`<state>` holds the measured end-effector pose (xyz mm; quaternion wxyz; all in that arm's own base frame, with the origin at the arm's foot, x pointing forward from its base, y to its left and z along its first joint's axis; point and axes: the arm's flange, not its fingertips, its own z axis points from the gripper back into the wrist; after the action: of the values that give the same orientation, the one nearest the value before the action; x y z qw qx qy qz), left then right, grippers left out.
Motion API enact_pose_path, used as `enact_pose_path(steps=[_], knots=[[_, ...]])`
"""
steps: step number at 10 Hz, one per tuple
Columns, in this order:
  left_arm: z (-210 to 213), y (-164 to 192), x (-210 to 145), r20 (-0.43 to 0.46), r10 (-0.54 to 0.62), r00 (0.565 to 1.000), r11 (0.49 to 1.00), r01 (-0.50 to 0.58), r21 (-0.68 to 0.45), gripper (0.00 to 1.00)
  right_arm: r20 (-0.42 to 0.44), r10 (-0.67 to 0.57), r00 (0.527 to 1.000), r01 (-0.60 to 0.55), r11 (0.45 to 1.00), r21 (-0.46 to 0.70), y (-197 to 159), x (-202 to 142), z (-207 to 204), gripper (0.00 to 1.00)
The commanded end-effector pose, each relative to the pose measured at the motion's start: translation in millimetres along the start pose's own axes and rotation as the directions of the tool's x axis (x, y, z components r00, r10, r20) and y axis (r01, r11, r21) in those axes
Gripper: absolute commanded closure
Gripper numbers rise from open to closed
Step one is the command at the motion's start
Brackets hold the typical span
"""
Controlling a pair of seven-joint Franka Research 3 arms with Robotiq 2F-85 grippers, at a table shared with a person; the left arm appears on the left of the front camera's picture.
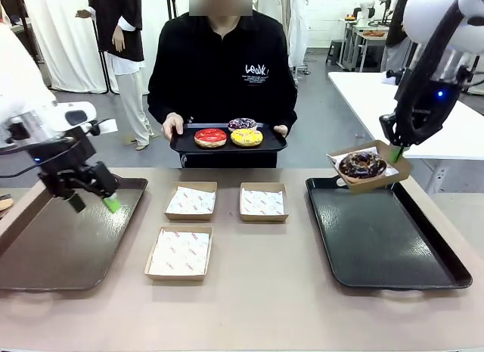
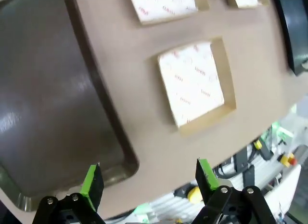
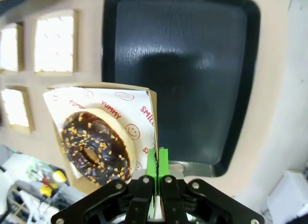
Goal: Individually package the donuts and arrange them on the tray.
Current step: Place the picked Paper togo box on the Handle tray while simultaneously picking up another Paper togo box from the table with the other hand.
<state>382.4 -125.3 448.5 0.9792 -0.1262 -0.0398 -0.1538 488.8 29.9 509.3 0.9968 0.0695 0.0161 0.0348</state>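
Right hand (image 3: 157,159) pinches box (image 3: 153,113) holding chocolate donut (image 3: 96,147), liner (image 3: 126,99) printed "YUMMY".

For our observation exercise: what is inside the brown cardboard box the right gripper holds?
The shallow brown cardboard box holds a chocolate-glazed ring donut on white red-printed paper. The donut hides the paper beneath it.

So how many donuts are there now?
4. The red donut, yellow donut and sprinkled donut sit on the black tray the person holds; the chocolate donut lies in a box pinched by the right fingers, by the right-hand tray.
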Motion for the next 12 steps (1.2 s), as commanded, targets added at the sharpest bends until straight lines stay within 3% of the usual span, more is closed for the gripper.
enact_pose_path(steps=[1, 3, 4, 6, 7, 12], knots=[[-23.1, -17.1, 9.8, 0.074, 0.03, 0.997, 0.995, -0.037, 0.098, 0.0, 0.012, -0.009, 1.0, 0.009, 0.999, 0.042, -10.5, -9.3, -12.1, 0.99], [-41.1, -35.4, 12.7, 0.201, 0.025, 0.979, 0.976, -0.068, 0.209, 0.0, 0.002, -0.034, 0.999, 0.034, 0.999, 0.043, -14.5, -6.3, -20.3, 0.99], [-51.1, -42.5, 13.0, 0.219, 0.023, 0.975, 0.969, -0.076, 0.236, 0.0, 0.0, -0.04, 0.999, 0.04, 0.998, 0.043, -12.4, -2.3, -22.8, 0.99], [-61.3, -51.7, 5.5, 0.221, -0.01, 0.975, 0.962, -0.051, 0.269, 0.0, -0.021, -0.033, 0.999, 0.034, 0.999, 0.019, -13.5, -4.8, -18.5, 0.99], [-45.0, -43.6, 12.5, 0.211, -0.013, 0.977, 0.98, -0.03, 0.199, 0.0, -0.021, -0.033, 0.999, 0.034, 0.999, 0.019, -13.5, -4.8, -18.5, 0.99], [-45.0, -43.6, 12.5, 0.211, -0.013, 0.977, 0.98, -0.03, 0.199, 0.0, -0.021, -0.033, 0.999, 0.034, 0.999, 0.019, -13.5, -4.8, -18.5, 0.99]])
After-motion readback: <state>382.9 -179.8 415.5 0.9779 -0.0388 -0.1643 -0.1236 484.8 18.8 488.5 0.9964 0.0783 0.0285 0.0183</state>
